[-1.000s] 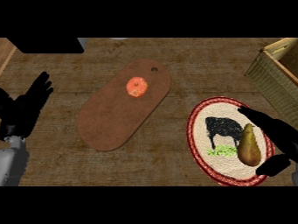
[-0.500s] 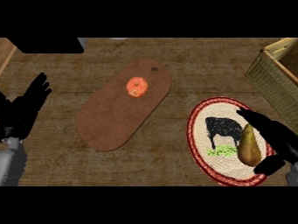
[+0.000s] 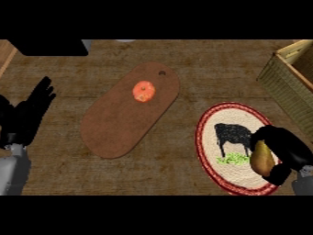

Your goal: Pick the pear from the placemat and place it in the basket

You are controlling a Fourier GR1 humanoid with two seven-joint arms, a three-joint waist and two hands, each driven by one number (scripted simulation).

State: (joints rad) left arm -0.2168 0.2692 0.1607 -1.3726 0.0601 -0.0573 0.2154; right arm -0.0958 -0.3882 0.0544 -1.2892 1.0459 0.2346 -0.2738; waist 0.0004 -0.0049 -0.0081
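Right hand (image 3: 286,153) now curled further round pear (image 3: 261,157), grasped on placemat (image 3: 213,120). Left hand (image 3: 22,114) rested open at table's left. Grasp step in hand; lift and carry to basket (image 3: 291,85) called for next.

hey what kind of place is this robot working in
Most likely a kitchen counter: a wooden worktop holds a cutting board with an orange fruit, a cow-print placemat and a wicker basket.
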